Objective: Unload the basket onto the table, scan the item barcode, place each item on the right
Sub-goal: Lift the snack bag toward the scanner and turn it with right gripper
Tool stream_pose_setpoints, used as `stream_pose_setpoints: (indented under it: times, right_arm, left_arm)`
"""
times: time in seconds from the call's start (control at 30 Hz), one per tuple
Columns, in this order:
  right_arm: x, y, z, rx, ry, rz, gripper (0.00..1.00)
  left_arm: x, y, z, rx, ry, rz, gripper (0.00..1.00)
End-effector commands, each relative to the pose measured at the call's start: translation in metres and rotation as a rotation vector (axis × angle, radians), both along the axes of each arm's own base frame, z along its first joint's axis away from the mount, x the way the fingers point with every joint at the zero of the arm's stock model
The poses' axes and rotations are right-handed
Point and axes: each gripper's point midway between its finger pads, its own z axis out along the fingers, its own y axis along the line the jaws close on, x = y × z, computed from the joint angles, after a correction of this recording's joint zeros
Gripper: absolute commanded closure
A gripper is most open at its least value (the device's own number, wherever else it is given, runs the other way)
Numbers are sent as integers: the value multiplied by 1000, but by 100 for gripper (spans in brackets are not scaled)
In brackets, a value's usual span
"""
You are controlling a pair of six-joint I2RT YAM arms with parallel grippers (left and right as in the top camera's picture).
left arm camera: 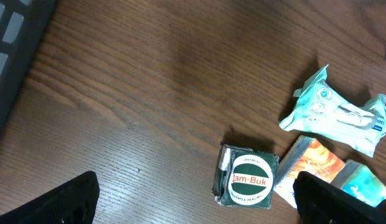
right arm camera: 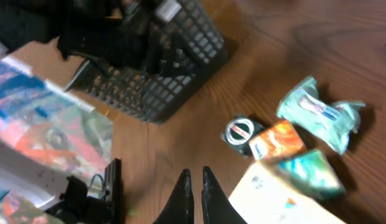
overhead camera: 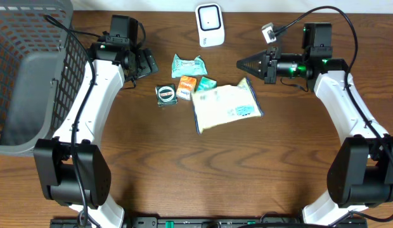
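L pincer [overhead camera: 146,64] jaws wide apart, empty, near tin [left arm camera: 246,180]. R pincer [overhead camera: 242,63] tips pressed together, holding nothing. Nothing picked yet: goods sit clustered mid-table [overhead camera: 184,164] btwn the arms, scanner [overhead camera: 209,25] apart at far edge.

Risks: crinkly teal pouch [overhead camera: 188,65] prob. buckles or slips in a pinch, hiding its barcode; glossy film may glare. Big flat pack [overhead camera: 225,106] looks soft and floppy and touches orange box [overhead camera: 187,84], so lifting one could drag neighbours. Tin is hard, round-labelled, in clear wrap; may skid on smooth wood.
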Motion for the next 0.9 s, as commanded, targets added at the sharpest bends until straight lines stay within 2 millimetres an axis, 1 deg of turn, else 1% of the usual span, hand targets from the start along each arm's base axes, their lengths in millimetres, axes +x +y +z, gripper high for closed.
stream_pose_setpoints:
  times: [0.0,0.03,0.07,0.13,0.17,0.2,0.23,0.33,0.4,0.57,0.6,0.67,0.73,0.87]
  right_arm:
    - [20,-19,-39,-222,170,-239,99]
    - [22,-26,-52,-290,206,-293,97]
    - [21,-33,-63,-353,232,-331,91]
    - [14,-42,-82,-458,298,-383,67]
    - [9,-45,-90,-502,338,-404,50]
    - [6,-47,-95,-531,365,-419,38]
    - [-3,-54,-107,-604,439,-472,23]
    - [-14,-62,-123,-675,598,-601,1]
    - [-21,-58,-129,-670,682,-640,1]
    - [-41,-36,-139,-652,843,-675,1]
    - [-49,-28,-145,-656,880,-681,1]
    - [-56,-23,-154,-653,915,-694,1]
    - [-62,-17,-166,-638,961,-723,1]
    - [-70,-8,-192,-570,1050,-808,1]
  left_arm:
    - [1,1,1,7,0,5,2]
    - [1,1,1,7,0,5,2]
    - [1,1,1,7,0,5,2]
    - [1,1,1,7,0,5,2]
    - [1,1,1,7,-1,5,2]
    - [1,1,1,7,0,5,2]
    - [1,1,1,7,0,5,2]
    - [1,1,1,7,0,5,2]
    - [1,1,1,7,0,5,2]
    - [1,1,1,7,0,5,2]
    - [1,1,1,7,0,5,2]
    - [1,1,1,7,0,5,2]
    - [1,1,1,7,0,5,2]
    - [1,1,1,7,0,5,2]
